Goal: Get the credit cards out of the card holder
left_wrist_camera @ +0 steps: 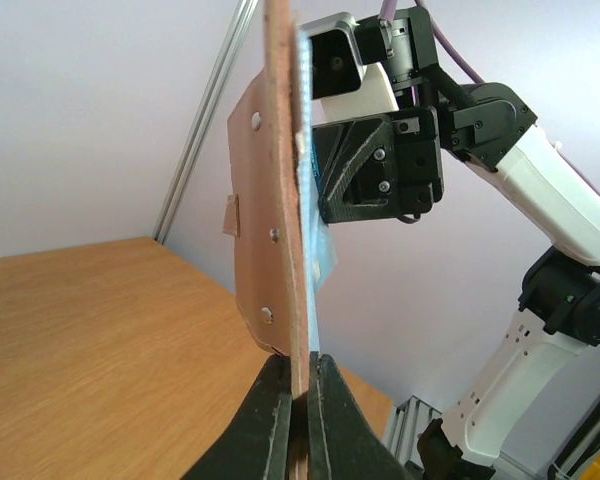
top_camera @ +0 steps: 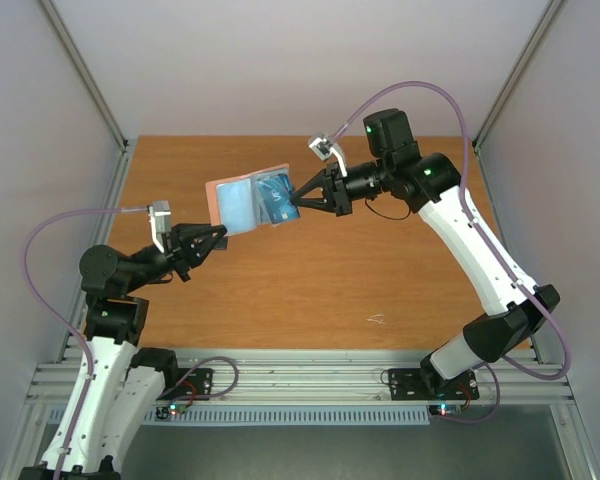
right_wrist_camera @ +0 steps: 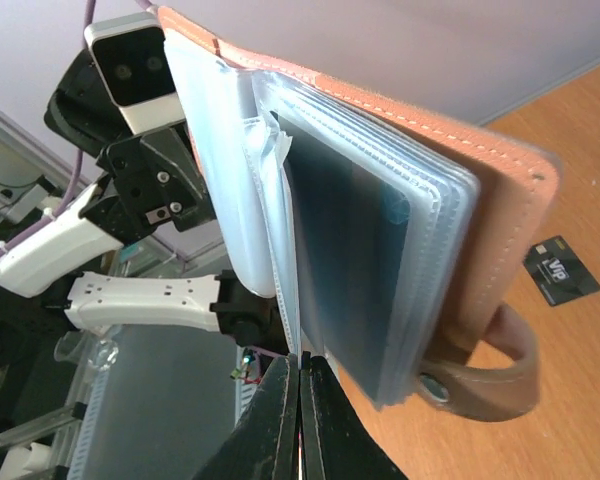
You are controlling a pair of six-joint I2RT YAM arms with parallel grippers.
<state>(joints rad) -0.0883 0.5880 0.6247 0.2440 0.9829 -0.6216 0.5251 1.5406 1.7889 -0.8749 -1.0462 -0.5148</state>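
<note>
Left gripper [top_camera: 222, 233] clamps the card holder [top_camera: 235, 200] upright high above the table, bracing it. Right gripper [top_camera: 292, 200] pinches a clear sleeve page, apparently for turning.

Left arm [top_camera: 100, 360] and right arm [top_camera: 470, 245]: white link shells, black joints, lilac cables [top_camera: 40, 240], green status lights [top_camera: 427, 171], silver wrist cameras [top_camera: 161, 222], exposed screws [left_wrist_camera: 378, 155].

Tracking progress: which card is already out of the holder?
The black VIP card, flat on the table; the blue card sits sleeved in the card holder.
</note>
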